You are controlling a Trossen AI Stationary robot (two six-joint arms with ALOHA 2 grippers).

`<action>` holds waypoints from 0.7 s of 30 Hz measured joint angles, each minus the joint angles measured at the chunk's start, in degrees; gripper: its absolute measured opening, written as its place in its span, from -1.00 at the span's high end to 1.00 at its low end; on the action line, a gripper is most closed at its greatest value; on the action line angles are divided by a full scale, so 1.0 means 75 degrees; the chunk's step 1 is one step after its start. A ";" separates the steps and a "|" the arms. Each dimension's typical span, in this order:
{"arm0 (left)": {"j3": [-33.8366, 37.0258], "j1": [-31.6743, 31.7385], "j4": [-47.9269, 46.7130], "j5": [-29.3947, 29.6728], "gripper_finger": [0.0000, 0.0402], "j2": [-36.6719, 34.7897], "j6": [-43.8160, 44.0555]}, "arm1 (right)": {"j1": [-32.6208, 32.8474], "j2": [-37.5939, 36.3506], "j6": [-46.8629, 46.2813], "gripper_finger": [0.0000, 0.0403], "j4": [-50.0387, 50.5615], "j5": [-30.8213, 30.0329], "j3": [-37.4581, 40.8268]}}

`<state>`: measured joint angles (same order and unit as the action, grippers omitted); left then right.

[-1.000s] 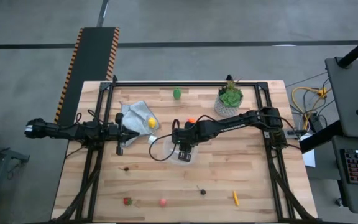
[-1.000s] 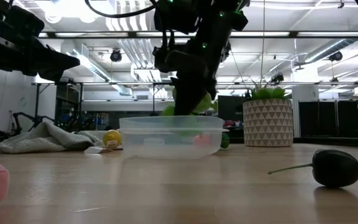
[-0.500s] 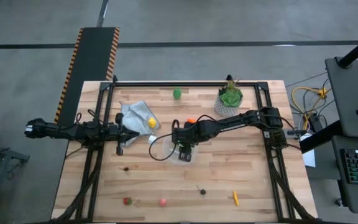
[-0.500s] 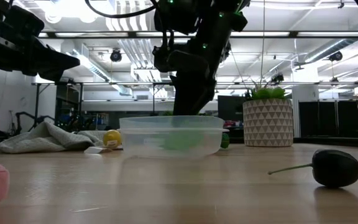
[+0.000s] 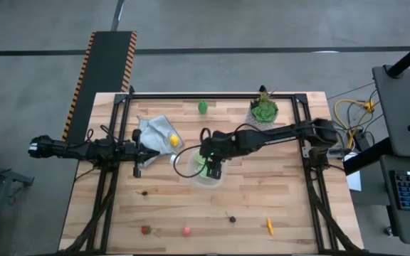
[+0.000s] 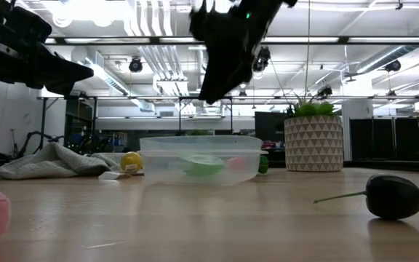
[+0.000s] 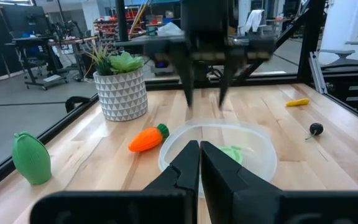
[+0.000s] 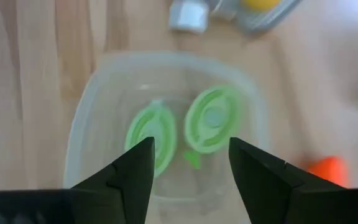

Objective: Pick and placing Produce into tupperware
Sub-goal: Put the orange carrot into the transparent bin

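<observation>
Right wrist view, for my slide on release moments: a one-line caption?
Open right gripper hovers over the clear tupperware, with two green produce pieces lying inside.

We counted one tupperware (image 5: 206,171) holding two green halves (image 8: 180,130), one orange carrot (image 7: 146,138), one green vegetable (image 5: 203,107), one yellow fruit (image 5: 174,140), and four small pieces along the near edge (image 5: 186,230).

Bright overhead light, blurred wrist views
</observation>
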<state>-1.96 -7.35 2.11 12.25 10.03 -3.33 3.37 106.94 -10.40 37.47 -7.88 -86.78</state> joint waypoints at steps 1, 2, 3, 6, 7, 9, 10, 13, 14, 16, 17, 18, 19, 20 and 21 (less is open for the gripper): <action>0.0000 0.0000 0.0008 0.0000 1.00 -0.0004 0.0002 | -0.0001 -0.0162 0.0109 0.02 0.0011 -0.0231 0.0000; 0.0000 0.0000 0.0017 0.0000 1.00 -0.0007 -0.0001 | -0.0001 -0.0333 0.0240 0.01 0.0053 -0.0456 0.0000; 0.0000 0.0000 0.0015 0.0000 1.00 -0.0006 -0.0001 | -0.0006 -0.0477 0.0363 0.01 0.0057 -0.0644 0.0000; 0.0000 0.0000 0.0010 0.0000 1.00 -0.0003 -0.0001 | -0.0089 -0.0983 0.0665 0.01 0.0054 -0.0959 0.0000; 0.0000 0.0000 0.0015 0.0000 1.00 0.0005 -0.0001 | -0.0119 -0.1149 0.0721 0.01 0.0047 -0.0982 0.0000; 0.0000 0.0000 -0.0009 0.0000 1.00 -0.0007 -0.0001 | -0.0216 -0.1472 0.0737 0.01 0.0054 -0.0981 0.0000; 0.0000 0.0000 0.0006 0.0000 1.00 -0.0007 -0.0001 | -0.0270 -0.1606 0.0738 0.01 0.0058 -0.0980 0.0000; 0.0000 0.0000 0.0003 0.0000 1.00 -0.0007 -0.0001 | -0.0461 -0.1977 0.0737 -0.04 0.0149 -0.0976 0.0000; 0.0000 0.0000 0.0006 0.0000 1.00 -0.0003 -0.0001 | -0.0535 -0.2071 0.0731 -0.08 0.0198 -0.0975 0.0000; 0.0000 0.0000 0.0003 0.0000 1.00 0.0008 -0.0001 | -0.0705 -0.2188 0.0610 -0.18 0.0364 -0.0817 0.0000; 0.0000 0.0000 0.0002 0.0000 1.00 0.0008 -0.0001 | -0.0781 -0.2212 0.0523 -0.24 0.0472 -0.0758 0.0002; 0.0000 0.0000 0.0002 0.0000 1.00 0.0008 0.0000 | -0.0839 -0.2212 0.0418 -0.31 0.0555 -0.0757 0.0003; 0.0000 0.0000 0.0003 0.0000 1.00 0.0008 0.0002 | -0.0898 -0.2191 0.0387 -0.37 0.0614 -0.0768 0.0004; 0.0000 0.0000 0.0001 0.0000 1.00 0.0008 0.0002 | -0.0944 -0.2146 0.0382 -0.44 0.0637 -0.0841 0.0011; 0.0000 0.0000 0.0001 0.0000 1.00 0.0008 -0.0001 | -0.0984 -0.2104 0.0384 -0.50 0.0643 -0.0927 0.0021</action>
<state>-1.96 -7.35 2.12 12.25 10.09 -3.33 -4.02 91.16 -7.52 42.30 -14.83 -86.62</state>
